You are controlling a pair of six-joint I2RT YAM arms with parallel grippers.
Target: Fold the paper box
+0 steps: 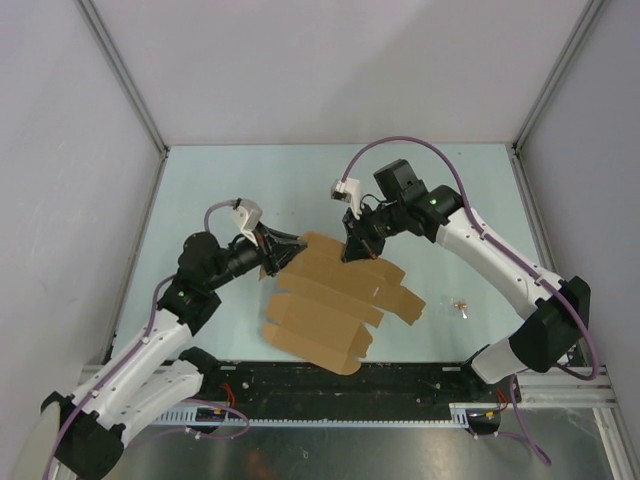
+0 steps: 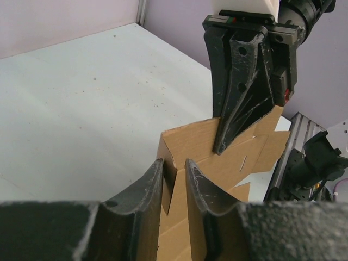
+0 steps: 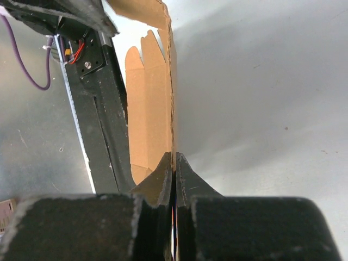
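Your bench (image 1: 250,180) is pale blue-green and lightly speckled with dust. Plain grey-white walls (image 1: 340,60) close it in on three sides, joined at the far corners by aluminium posts (image 1: 122,70). A black rail (image 1: 420,375) runs along its near edge. The light is soft and even.

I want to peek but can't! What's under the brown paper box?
The pale table shows around the paper box. Its far edge is lifted, but the sheet hides whatever lies beneath it.
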